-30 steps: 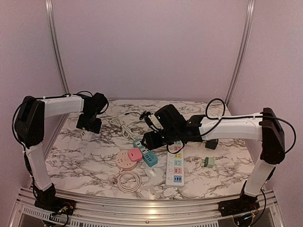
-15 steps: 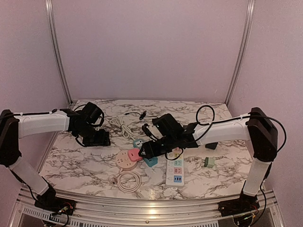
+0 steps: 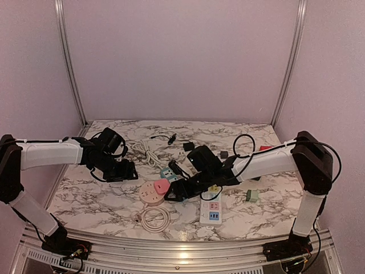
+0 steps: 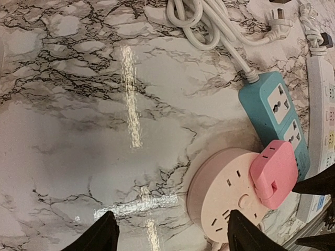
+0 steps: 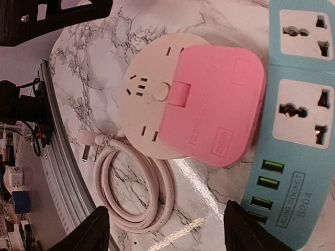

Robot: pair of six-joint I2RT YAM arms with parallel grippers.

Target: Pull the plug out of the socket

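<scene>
Top view: the pink plug (image 3: 162,186) is seated in the round cream socket (image 3: 149,194) near the front centre of the marble surface (image 3: 97,200), at the socket's 1 o'clock rim, overhanging toward the blue power strip (image 3: 169,173). Right wrist view: the plug (image 5: 209,104) is a flat, near-square body with rounded corners. It lies broad face up, its slightly longer axis running from about 1 to 7 o'clock. It covers the 3 o'clock part of the socket (image 5: 146,99) and its far edge meets the blue strip (image 5: 293,130). Embossed lettering on the plug begins "FOLDING"; the rest is too faint to read. The blue strip carries a printed box reading "4USB SOCKET S204" beside a row of green ports. A coiled pale cord (image 5: 136,188) lies at the socket's 6 o'clock. The right pincer (image 5: 166,209) is spread wide and holds nothing, with the plug ahead of its tips. Left wrist view: the left pincer (image 4: 172,219) is likewise spread wide and empty over bare marble, and the plug (image 4: 274,174) sits at its 2 o'clock. In the top view the left pincer (image 3: 128,170) is at the socket's 10 o'clock and the right pincer (image 3: 174,194) at the plug's 4 o'clock. A white power strip (image 3: 211,208) lies at the socket's 3 o'clock.
</scene>
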